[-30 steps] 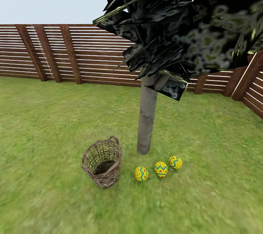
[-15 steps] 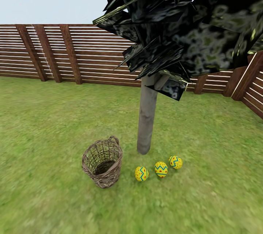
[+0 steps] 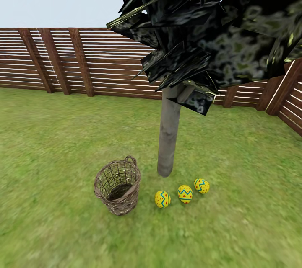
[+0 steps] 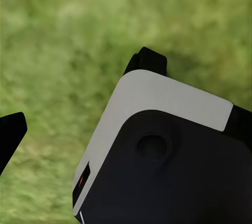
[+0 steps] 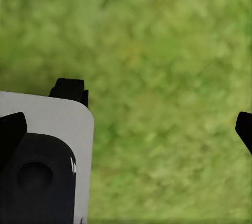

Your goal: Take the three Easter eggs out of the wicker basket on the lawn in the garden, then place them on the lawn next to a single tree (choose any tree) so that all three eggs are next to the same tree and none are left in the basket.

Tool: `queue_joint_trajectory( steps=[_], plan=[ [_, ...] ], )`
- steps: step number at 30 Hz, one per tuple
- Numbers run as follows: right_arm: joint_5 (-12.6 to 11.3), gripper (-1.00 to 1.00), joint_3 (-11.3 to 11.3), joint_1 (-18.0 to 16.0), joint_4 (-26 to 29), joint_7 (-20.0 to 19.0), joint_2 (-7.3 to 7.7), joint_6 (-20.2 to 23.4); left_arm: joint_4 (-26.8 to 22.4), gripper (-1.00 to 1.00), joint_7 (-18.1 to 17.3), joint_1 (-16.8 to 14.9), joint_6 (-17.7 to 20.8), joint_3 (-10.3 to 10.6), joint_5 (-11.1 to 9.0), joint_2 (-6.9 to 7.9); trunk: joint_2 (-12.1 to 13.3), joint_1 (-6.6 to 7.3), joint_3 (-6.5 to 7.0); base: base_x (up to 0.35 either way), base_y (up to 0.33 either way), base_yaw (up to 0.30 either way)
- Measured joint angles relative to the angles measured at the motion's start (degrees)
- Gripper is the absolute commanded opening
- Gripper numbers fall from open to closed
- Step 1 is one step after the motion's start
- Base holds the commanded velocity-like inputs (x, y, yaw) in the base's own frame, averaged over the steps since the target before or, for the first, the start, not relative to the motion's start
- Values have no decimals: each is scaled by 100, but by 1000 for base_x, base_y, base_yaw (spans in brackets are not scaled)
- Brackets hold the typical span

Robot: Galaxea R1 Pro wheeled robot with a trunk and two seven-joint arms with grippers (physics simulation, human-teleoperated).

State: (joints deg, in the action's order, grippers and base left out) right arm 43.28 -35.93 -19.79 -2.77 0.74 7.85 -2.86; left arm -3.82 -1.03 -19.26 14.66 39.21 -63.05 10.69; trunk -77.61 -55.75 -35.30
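While the sky is pale blue over the brown slat fence (image 3: 63, 60), the lawn (image 3: 50, 142) spreads wide and green across the garden. Next comes the tree (image 3: 169, 134), with a straight grey-brown trunk and dark jagged leaves hanging over it. Just beside the foot of the trunk, toward the robot's left, stands the wicker basket (image 3: 118, 186), upright on the grass, and no egg can be seen inside it. All three Easter eggs (image 3: 185, 193) lie in a short row on the grass near the foot of the tree, close together but not touching, and outside the basket. Each egg is yellow with blue zigzags and red spots.

Both wrist views look down at blurry grass. One black tip of the left jaws (image 4: 10, 136) shows, so I cannot tell if they are open. Two tips of the right jaws (image 5: 128, 129) sit far apart with nothing between them.
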Motion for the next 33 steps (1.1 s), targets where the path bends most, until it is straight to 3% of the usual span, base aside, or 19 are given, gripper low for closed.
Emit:
queue_joint_trajectory(
  steps=[33],
  plan=[
    [0,100,1,0,0,1,0,0,1,100,0,-2,0,0,0,0,0,0,0,0,0,0]
  ],
)
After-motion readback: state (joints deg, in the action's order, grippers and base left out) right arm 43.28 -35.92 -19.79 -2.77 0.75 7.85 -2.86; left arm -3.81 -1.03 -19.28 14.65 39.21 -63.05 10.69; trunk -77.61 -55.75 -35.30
